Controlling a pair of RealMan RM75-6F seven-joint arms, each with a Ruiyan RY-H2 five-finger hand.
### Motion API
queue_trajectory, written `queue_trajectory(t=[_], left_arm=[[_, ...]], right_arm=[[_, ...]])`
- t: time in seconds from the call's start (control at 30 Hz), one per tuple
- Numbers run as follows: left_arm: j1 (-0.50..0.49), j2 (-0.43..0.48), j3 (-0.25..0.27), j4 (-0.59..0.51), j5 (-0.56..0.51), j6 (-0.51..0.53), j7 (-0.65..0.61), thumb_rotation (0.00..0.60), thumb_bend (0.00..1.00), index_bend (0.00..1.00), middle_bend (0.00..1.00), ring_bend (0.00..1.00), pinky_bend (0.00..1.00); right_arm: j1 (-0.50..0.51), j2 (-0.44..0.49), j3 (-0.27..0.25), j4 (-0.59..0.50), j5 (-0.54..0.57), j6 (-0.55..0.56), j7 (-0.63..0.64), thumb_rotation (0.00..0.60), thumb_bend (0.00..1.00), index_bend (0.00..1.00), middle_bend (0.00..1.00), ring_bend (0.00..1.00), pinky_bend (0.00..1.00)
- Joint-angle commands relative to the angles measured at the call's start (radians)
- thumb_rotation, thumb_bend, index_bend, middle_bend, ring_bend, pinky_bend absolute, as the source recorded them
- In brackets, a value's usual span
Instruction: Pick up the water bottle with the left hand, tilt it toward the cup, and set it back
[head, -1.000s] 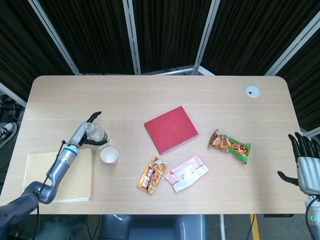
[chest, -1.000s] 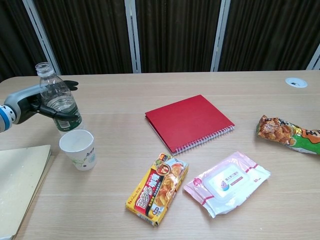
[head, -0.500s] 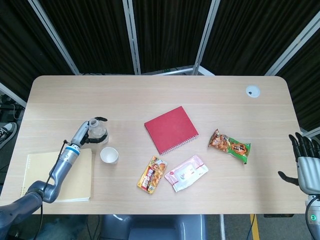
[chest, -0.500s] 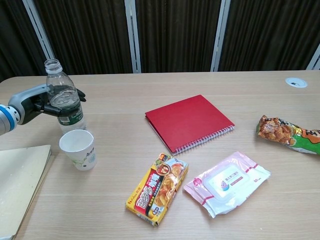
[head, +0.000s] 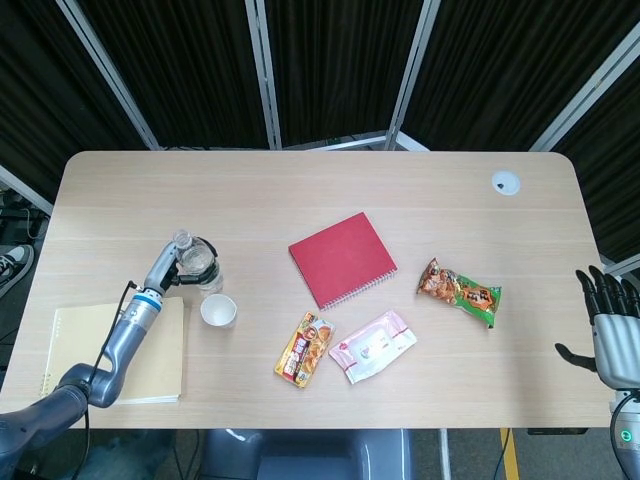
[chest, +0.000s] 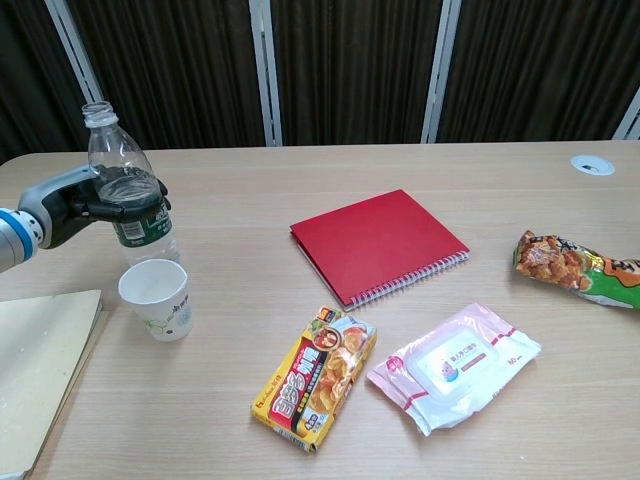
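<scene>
Left hand (chest: 75, 205) grasps the uncapped water bottle (chest: 125, 190), near upright, just behind the cup (chest: 157, 298).
For a clean set-down, lower it straight onto the table (chest: 300, 430), clear of the cup's rim. Right hand (head: 610, 325) idles, fingers apart, holding nothing.

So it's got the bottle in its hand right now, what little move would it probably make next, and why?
Probably tip the bottle over toward the cup. The left hand grips the bottle around its middle, the cap is off, it stands nearly upright just behind the cup, and the cup looks empty.
</scene>
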Motion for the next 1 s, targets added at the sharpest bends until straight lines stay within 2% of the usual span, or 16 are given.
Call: queue_trajectory(t=[0.03, 0.27, 0.63, 0.77, 1.0], left_arm=[[0.002, 0.014, -0.002, -0.015, 0.002, 0.012, -0.005, 0.600, 0.50, 0.46, 0.44, 0.38, 0.37], [-0.002, 0.089, 0.010, -0.055, 0.032, 0.036, 0.023, 0.600, 0.50, 0.47, 0.44, 0.38, 0.37], [-0.008, 0.275, 0.135, -0.108, 0.139, 0.005, 0.227, 0.600, 0.50, 0.48, 0.45, 0.38, 0.38], [0.009, 0.298, 0.179, -0.096, 0.165, 0.011, 0.317, 0.600, 0.50, 0.49, 0.45, 0.39, 0.38], [0.025, 0.298, 0.211, -0.077, 0.186, 0.035, 0.433, 0.600, 0.50, 0.49, 0.45, 0.39, 0.38]], right_arm=[[0.000, 0.001, 0.000, 0.000, 0.001, 0.000, 0.001, 0.600, 0.00, 0.00, 0.00, 0.00, 0.00], [-0.003, 0.003, -0.002, -0.002, -0.003, 0.004, 0.001, 0.600, 0.00, 0.00, 0.00, 0.00, 0.00], [-0.011, 0.008, -0.009, -0.022, -0.020, 0.024, -0.011, 0.600, 0.00, 0.00, 0.00, 0.00, 0.00], [-0.015, 0.011, -0.010, -0.029, -0.027, 0.033, -0.016, 0.600, 0.00, 0.00, 0.00, 0.00, 0.00], [-0.017, 0.012, -0.008, -0.033, -0.026, 0.039, -0.018, 0.600, 0.00, 0.00, 0.00, 0.00, 0.00]])
